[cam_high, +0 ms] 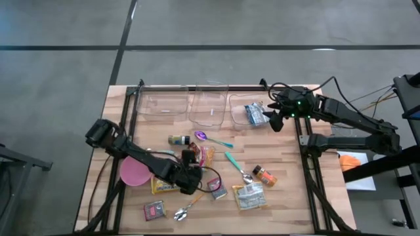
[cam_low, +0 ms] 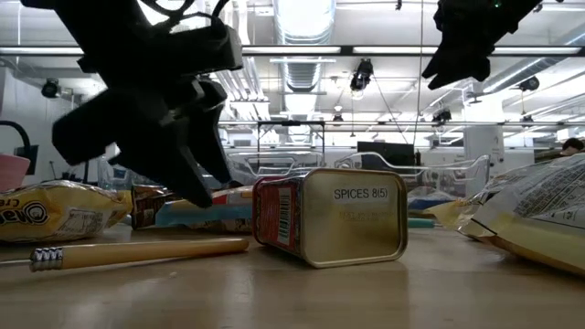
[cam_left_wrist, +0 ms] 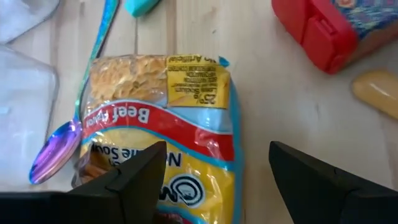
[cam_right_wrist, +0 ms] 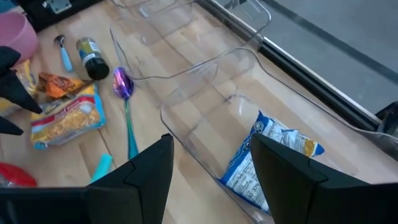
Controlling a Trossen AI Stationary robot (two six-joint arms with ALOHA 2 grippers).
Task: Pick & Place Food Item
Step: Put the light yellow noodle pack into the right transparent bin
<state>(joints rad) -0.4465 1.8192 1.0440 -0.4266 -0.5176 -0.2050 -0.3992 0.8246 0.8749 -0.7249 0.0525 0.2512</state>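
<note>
left pincer (cam_left_wrist: 214,180) jaws apart over yellow-and-red crinkly noodle packet (cam_left_wrist: 165,118) | risk: iridescent purple spoon (cam_left_wrist: 56,155) alongside gets pinched too | right pincer (cam_right_wrist: 211,171) apart above clear bin (cam_right_wrist: 205,81)

Clear plastic bins, three: left bin (cam_high: 162,105), middle bin (cam_high: 209,108), right bin (cam_high: 233,109).

Spoons, four: purple-bowled spoon (cam_high: 201,136), teal-handled spoon (cam_high: 233,164), wooden-handled spoon (cam_high: 186,210), light-blue-handled spoon.

Round spice jars, two: dark jar (cam_high: 178,139), orange jar (cam_high: 265,175).

Rectangular metal spice tins (cam_high: 219,193), two.

Pink round bowl (cam_high: 134,172), one.

Food packets, five: blue-white packet (cam_high: 254,113), noodle packet (cam_high: 207,155), yellow packet (cam_high: 162,187), clear pouch (cam_high: 250,196), small dark packet (cam_high: 155,210).
</note>
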